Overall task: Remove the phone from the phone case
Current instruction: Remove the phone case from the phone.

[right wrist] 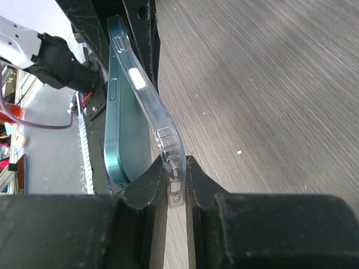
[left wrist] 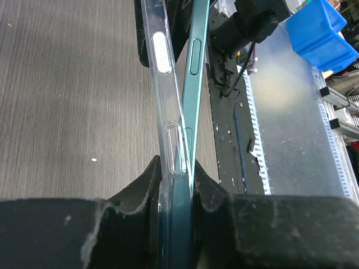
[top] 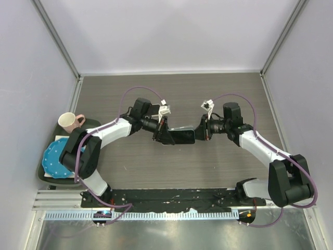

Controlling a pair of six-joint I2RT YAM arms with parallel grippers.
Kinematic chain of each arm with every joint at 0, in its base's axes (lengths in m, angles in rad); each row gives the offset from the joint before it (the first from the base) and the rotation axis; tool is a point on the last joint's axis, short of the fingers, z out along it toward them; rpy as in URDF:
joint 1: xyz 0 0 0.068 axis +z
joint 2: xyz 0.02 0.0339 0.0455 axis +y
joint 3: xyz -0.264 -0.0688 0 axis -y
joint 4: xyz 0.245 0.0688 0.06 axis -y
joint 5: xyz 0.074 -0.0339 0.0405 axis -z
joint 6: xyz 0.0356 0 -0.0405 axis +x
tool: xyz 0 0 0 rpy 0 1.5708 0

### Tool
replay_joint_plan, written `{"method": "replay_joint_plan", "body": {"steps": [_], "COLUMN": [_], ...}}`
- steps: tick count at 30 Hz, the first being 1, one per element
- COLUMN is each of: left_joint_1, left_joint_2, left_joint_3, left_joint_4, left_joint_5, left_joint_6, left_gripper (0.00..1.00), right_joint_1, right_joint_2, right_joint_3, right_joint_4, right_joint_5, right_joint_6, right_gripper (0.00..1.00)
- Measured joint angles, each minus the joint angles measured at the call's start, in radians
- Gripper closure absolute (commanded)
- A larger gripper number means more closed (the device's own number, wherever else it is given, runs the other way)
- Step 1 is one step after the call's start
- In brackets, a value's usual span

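A teal phone point(top: 182, 137) in a clear phone case is held off the table between my two grippers. My left gripper point(left wrist: 176, 182) is shut on one end, pinching phone and case together. From there the teal phone point(left wrist: 197, 61) and the clear phone case point(left wrist: 161, 56) spread apart in a narrow V. My right gripper point(right wrist: 175, 179) is shut on the other end of the phone case point(right wrist: 151, 106) alone. The case bows away from the phone point(right wrist: 120, 129), which lies free beside the left finger. From above, the left gripper point(top: 165, 134) and right gripper point(top: 203, 131) face each other.
A pale pink mug point(top: 67, 121) and a blue plate point(top: 54, 156) sit on a dark mat point(top: 44, 176) at the table's left edge. White walls close the left, back and right sides. A blue bin point(left wrist: 320, 28) shows beyond the near rail.
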Motion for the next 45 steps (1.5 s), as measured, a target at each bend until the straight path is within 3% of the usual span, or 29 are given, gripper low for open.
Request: {"method": "replay_joint_plan", "body": {"steps": [12,27,38,45], "left_joint_1": [-0.056,-0.113,-0.123,-0.123], "left_joint_2": [0.030,0.121,0.202,0.203], "left_joint_3": [0.002,-0.015,-0.015,-0.015], "left_joint_4": [-0.017,0.047,0.061,0.060], "left_joint_5": [-0.071,-0.143,-0.300,-0.368], "left_joint_6": [0.090,0.097,0.090,0.091], "left_gripper": [0.90,0.82,0.45,0.35], "right_joint_1": [-0.010,-0.010,-0.010,-0.034], "right_joint_2": [0.007,0.034,0.064,0.063], "right_joint_3": [0.000,-0.028,-0.034,-0.034], "right_joint_4": [-0.151,-0.265,-0.283,-0.289], "right_joint_5": [0.044,0.151,0.153,0.108], "right_joint_6": [-0.147,-0.278,-0.298,-0.286], "right_gripper": [0.99,0.99,0.99,0.99]}}
